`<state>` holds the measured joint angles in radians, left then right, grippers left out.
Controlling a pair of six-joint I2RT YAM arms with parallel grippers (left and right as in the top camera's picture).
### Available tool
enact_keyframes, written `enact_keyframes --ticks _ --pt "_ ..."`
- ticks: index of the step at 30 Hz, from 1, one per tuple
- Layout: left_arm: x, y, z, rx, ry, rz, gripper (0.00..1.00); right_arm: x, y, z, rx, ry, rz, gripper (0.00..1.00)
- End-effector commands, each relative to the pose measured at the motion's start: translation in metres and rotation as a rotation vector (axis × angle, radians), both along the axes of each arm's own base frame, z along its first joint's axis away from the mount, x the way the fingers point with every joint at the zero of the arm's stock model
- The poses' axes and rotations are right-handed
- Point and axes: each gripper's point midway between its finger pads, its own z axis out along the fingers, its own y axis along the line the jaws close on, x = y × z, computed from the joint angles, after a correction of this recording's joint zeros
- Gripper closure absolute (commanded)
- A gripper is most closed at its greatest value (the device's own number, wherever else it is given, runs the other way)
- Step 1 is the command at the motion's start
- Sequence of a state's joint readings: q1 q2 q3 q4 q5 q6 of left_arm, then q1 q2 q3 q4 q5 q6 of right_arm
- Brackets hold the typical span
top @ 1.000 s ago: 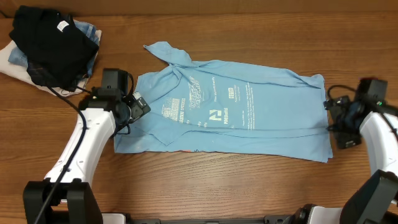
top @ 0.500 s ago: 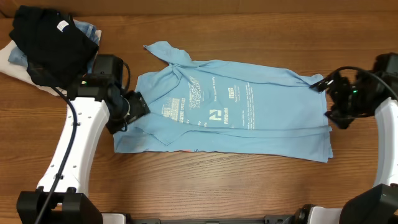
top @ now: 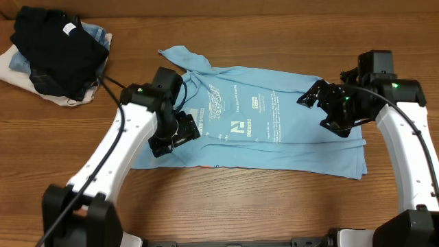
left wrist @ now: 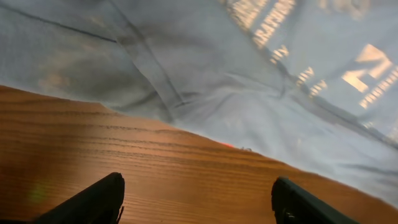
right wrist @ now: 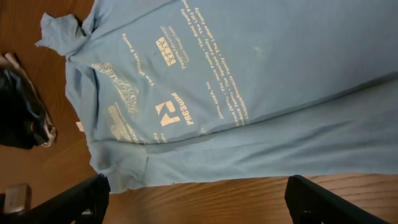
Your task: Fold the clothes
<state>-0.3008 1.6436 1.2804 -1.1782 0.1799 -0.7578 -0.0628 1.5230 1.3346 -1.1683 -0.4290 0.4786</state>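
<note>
The clothes, a light sky-blue shirt with white lettering, lie spread flat across the middle of the table, collar end to the left. My left gripper hovers over the shirt's left part near its front hem. In the left wrist view the left gripper stands open over bare wood, and the shirt's hem lies just beyond the fingers. My right gripper hangs above the shirt's right part. The right wrist view has the right gripper open and empty, high above the shirt.
A black garment with a white tag lies heaped on denim and white fabrics at the back left corner. It also shows at the left edge of the right wrist view as a dark heap. Wood tabletop runs along the front.
Both arms have swung inward from the shirt's side edges to above the shirt. The left gripper moved right, the right gripper moved left and rose. The shirt lies as before.
</note>
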Motion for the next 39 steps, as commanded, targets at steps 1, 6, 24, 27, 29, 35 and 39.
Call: enact_keyframes --ticks 1,6,24,27,29,35,39 --pt "0.001 0.001 -0.021 0.037 0.082 0.130 0.23 0.003 -0.006 0.005 -0.035 -0.012 -0.036 0.05" --pt "0.006 0.000 -0.051 0.064 0.145 0.160 0.28 0.003 -0.012 0.002 -0.075 -0.008 -0.047 0.04" --pt "0.016 0.021 -0.082 0.195 0.130 0.242 0.30 0.002 -0.017 0.000 -0.103 -0.001 -0.055 0.04" --pt "0.015 0.024 -0.089 0.192 0.128 0.251 0.31 0.002 -0.017 0.000 -0.103 0.000 -0.055 0.04" --pt "0.012 0.030 -0.093 0.199 0.137 0.263 0.32 0.001 -0.017 0.000 -0.103 0.001 -0.055 0.04" --pt "0.011 0.040 -0.104 0.199 0.129 0.267 0.35 0.001 -0.017 0.000 -0.103 0.002 -0.055 0.04" --pt "0.011 0.040 -0.106 0.195 0.123 0.254 0.34 0.001 -0.017 0.000 -0.103 0.002 -0.055 0.04"
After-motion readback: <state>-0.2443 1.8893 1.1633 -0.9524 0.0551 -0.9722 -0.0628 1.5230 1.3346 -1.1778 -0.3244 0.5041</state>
